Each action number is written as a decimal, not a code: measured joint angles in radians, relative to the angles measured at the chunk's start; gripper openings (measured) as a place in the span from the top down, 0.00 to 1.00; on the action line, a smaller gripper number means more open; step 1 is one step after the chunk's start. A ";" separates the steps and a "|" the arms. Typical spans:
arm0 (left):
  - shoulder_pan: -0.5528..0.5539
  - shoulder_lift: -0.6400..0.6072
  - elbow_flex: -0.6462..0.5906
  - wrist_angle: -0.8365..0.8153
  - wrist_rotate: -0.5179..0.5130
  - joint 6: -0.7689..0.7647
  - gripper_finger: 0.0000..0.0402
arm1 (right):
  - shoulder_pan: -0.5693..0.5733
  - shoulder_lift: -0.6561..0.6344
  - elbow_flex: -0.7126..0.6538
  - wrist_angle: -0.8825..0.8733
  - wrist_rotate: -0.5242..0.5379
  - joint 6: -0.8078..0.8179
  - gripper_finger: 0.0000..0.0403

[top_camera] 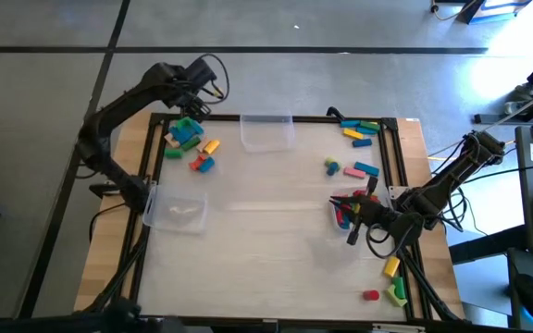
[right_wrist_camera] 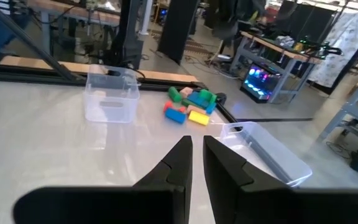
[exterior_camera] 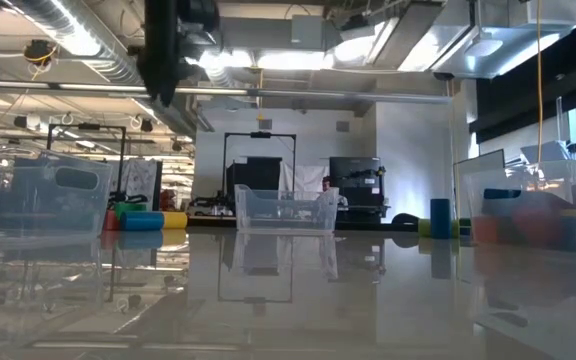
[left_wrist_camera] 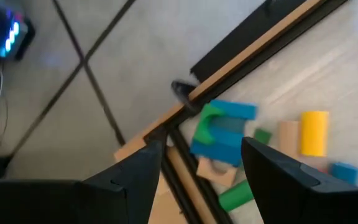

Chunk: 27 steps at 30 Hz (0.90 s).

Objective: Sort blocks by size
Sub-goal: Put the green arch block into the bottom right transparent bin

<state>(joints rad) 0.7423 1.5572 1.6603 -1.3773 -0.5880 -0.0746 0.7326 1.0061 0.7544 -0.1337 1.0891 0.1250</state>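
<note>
Blocks lie in groups: a blue, green, yellow and orange pile (top_camera: 191, 141) at the far left corner, some at the far right (top_camera: 359, 129), a few at mid right (top_camera: 350, 168) and near right (top_camera: 391, 277). My left gripper (top_camera: 195, 100) hovers open above the far-left pile; in its wrist view (left_wrist_camera: 197, 168) a blue block (left_wrist_camera: 224, 134) and a green one (left_wrist_camera: 209, 118) show between its fingers, untouched. My right gripper (top_camera: 348, 211) is nearly shut and empty (right_wrist_camera: 197, 155), over a clear bin at the right that holds red and blue blocks (top_camera: 342, 218).
A clear bin (top_camera: 266, 130) stands at the far middle and another (top_camera: 176, 211) at the left edge. A black frame rail (top_camera: 155, 157) with a wooden border runs round the table. The table's middle (top_camera: 266, 240) is bare.
</note>
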 joint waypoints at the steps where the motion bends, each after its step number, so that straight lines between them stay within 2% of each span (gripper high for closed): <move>1: 0.022 0.009 -0.020 0.014 0.001 0.000 0.45 | 0.000 0.000 0.000 -0.001 0.000 -0.001 0.90; 6: 0.095 0.067 -0.107 0.076 0.049 0.019 0.45 | 0.000 0.000 0.000 -0.008 0.000 0.000 0.90; 14: 0.153 0.190 -0.186 0.155 0.061 0.061 0.45 | 0.000 0.000 0.000 -0.014 0.001 0.003 0.90; 27: 0.257 0.365 -0.198 0.166 0.061 0.099 0.45 | 0.000 0.000 0.000 -0.034 0.002 0.028 0.90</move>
<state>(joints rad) 0.9997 1.9220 1.4628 -1.2113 -0.5274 0.0241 0.7322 1.0061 0.7544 -0.1680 1.0908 0.1532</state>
